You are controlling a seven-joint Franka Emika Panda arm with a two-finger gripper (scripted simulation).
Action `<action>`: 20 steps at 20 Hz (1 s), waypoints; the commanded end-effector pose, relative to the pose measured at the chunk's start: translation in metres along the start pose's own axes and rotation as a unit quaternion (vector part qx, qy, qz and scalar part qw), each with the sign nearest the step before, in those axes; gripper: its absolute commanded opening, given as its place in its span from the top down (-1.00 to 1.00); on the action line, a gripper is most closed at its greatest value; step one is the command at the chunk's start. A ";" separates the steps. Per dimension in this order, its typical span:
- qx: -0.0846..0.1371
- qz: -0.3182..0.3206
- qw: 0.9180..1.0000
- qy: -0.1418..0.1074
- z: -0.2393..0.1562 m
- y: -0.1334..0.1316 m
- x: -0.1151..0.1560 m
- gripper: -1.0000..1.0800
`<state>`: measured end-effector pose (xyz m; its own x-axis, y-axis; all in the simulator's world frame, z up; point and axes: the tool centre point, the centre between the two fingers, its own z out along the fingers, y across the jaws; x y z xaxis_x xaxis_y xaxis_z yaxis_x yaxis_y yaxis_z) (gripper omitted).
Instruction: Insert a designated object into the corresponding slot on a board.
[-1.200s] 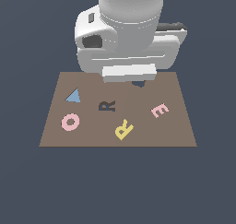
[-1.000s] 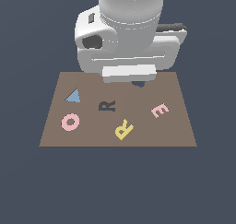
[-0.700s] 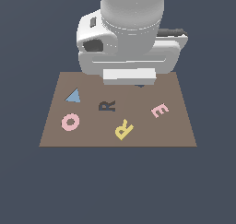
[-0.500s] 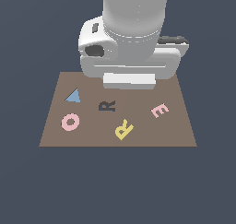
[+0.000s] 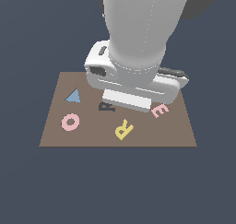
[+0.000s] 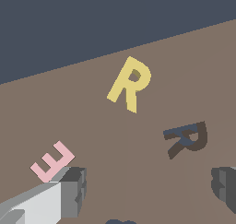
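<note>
The yellow letter R [image 5: 123,129] lies flat on the brown board [image 5: 55,136] near its front edge. The dark R-shaped slot [image 5: 106,107] lies behind it, partly hidden by my arm. In the wrist view the yellow R [image 6: 130,84] and the slot [image 6: 187,138] lie apart on the board [image 6: 92,126]. My gripper [image 6: 148,191] is open and empty above the board, one finger [image 6: 73,191] close to the pink E. In the exterior view the hand [image 5: 133,87] hides the fingers.
A pink letter E [image 5: 160,110] lies at the exterior view's right and also shows in the wrist view [image 6: 51,161]. A pink ring O [image 5: 70,122] and a blue triangle [image 5: 73,96] lie at the left. A dark recess edge [image 6: 120,221] shows between the fingers.
The arm has come down and forward over the board; its hand now covers part of the R slot. The pieces have not moved.
</note>
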<state>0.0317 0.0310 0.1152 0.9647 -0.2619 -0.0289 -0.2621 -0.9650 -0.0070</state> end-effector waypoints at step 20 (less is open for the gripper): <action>0.000 0.239 0.971 0.015 0.062 -0.004 0.069 -0.92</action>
<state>0.0950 0.0186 0.0534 0.7440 -0.6682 -0.0018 -0.6682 -0.7440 0.0006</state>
